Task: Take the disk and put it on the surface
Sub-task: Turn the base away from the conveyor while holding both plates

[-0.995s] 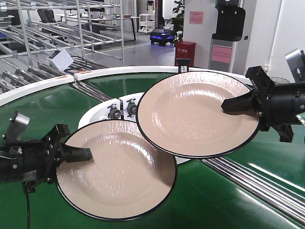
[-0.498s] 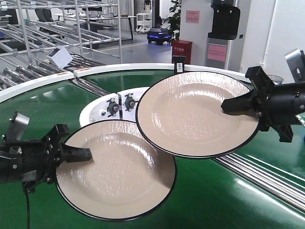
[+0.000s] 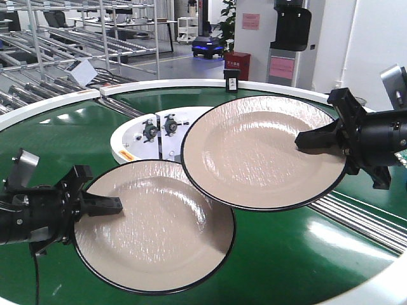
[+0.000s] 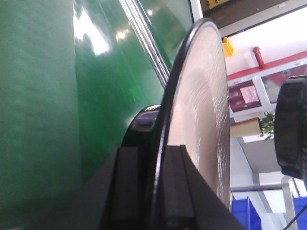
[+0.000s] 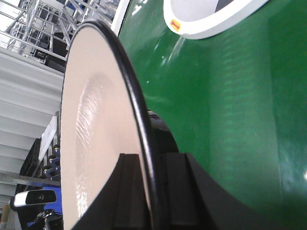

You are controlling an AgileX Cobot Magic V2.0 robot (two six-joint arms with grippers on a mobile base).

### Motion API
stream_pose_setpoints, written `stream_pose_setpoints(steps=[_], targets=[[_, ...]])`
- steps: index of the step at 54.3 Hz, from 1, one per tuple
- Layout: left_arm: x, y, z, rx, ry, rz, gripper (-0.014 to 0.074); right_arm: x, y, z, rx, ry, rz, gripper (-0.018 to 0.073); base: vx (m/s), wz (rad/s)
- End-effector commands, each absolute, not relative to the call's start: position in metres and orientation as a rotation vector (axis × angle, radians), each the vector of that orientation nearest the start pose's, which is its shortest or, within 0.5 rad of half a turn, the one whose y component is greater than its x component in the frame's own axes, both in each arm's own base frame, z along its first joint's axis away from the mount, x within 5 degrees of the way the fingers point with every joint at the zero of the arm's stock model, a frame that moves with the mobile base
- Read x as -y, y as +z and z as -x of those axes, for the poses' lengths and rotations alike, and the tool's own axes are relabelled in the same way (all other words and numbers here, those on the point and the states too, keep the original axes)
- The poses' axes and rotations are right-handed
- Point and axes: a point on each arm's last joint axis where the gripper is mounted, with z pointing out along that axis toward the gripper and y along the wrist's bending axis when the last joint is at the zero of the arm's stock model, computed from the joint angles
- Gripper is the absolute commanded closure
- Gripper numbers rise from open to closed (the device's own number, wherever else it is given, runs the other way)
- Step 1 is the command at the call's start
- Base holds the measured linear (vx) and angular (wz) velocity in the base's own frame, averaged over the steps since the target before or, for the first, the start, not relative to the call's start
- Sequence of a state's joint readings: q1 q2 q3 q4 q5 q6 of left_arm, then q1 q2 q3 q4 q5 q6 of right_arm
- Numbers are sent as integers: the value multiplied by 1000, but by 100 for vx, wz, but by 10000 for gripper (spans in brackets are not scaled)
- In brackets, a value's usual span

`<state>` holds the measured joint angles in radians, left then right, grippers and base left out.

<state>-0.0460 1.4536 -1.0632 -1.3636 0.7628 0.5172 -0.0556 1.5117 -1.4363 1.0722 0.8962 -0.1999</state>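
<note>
Two beige disks with black rims are held in the air over the green conveyor belt. My left gripper is shut on the left edge of the lower disk; in the left wrist view its pads clamp the rim of that disk at the gripper. My right gripper is shut on the right edge of the upper disk, which overlaps the lower one. The right wrist view shows this disk edge-on in the gripper. The surface is in view.
A white hub with small black fittings sits inside the belt ring. Steel rollers cross the belt at the right. The belt's white rim curves along the back and shows at the bottom right corner. Metal racks stand behind.
Both arms and disks keep their places in the front view. The belt, hub and background have slid in the frame, the rear rim higher, and the white rim has come into view at bottom right.
</note>
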Motion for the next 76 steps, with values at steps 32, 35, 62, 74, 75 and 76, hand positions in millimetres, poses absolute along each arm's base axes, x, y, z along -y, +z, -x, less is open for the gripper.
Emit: stream_pose_setpoints(steps=[32, 35, 62, 74, 75, 76], targets=[[79, 352, -299, -2025, -1373, 312, 598, -44, 435, -321, -1957, 1223, -295, 564, -22, -38], [79, 352, -299, -2025, -1373, 312, 598, -44, 435, -321, -1957, 1223, -295, 564, -17, -66], [79, 352, -299, -2025, -1373, 312, 598, -44, 435, -321, -1958, 1224, -294, 564, -13, -65], [79, 352, -299, -2025, -1373, 312, 598, -44, 435, -321, -1958, 1224, -294, 564, -3, -55], [79, 352, -299, -2025, -1373, 312, 598, -44, 435, -321, -1958, 1224, -294, 564, 0, -52], [79, 352, -299, -2025, -1373, 312, 598, -44, 435, -321, -1958, 1224, -294, 564, 1, -51]])
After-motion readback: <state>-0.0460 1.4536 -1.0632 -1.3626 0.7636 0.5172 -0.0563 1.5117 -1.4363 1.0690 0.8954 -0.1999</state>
